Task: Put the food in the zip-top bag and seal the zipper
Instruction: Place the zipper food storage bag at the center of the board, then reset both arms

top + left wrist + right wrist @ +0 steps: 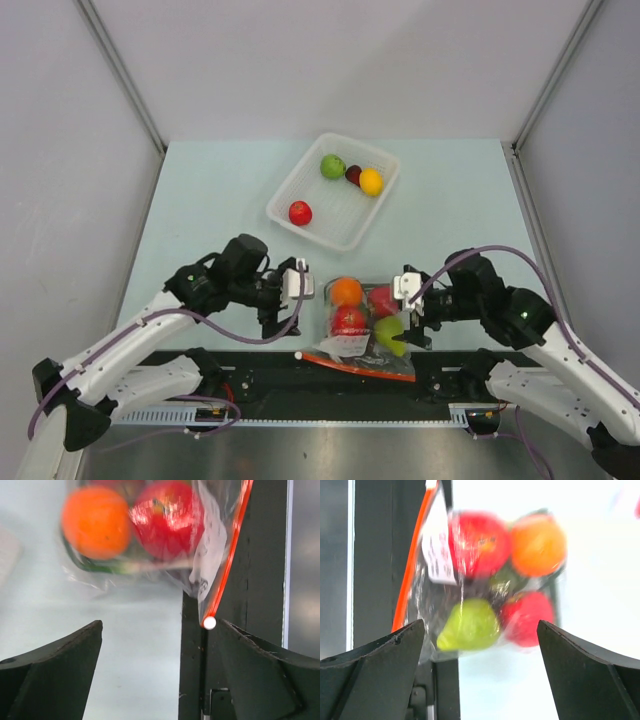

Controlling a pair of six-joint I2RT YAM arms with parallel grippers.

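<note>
Clear floppy bag [362,338] lies at the near table edge between the two grippers, its mouth end hanging over the black rail [250,365]. The plastic is crinkly and glossy, with a white label [210,550] near the mouth. The zipper [357,366], a thin orange-red strip, runs along the near edge and ends in a small white bead [209,623]; can't tell if it is pressed closed. Inside the bag are a round matte orange [347,291], a shiny red apple [349,320], a second red fruit [382,300] and a pear-shaped yellow-green fruit [391,332], all packed touching. Something dark sits under them, unclear what. Left gripper [298,295] is just left of the bag with its jaws spread wide and nothing between them; in the wrist view its black wedge fingers [60,670] frame bare table and the bead. Right gripper [412,312] is just right of the bag, also spread wide and holding nothing, with both fingers [590,670] at the bag's right end, above it. Further back is a white translucent rectangular tray [283,198] with rounded corners, set at an angle, holding a green ball [332,166], a dark grape bunch [353,174] touching a yellow lemon [371,181], and a small tray apple [300,212] apart at its near corner. The table [210,200] is pale blue-green and smooth.
</note>
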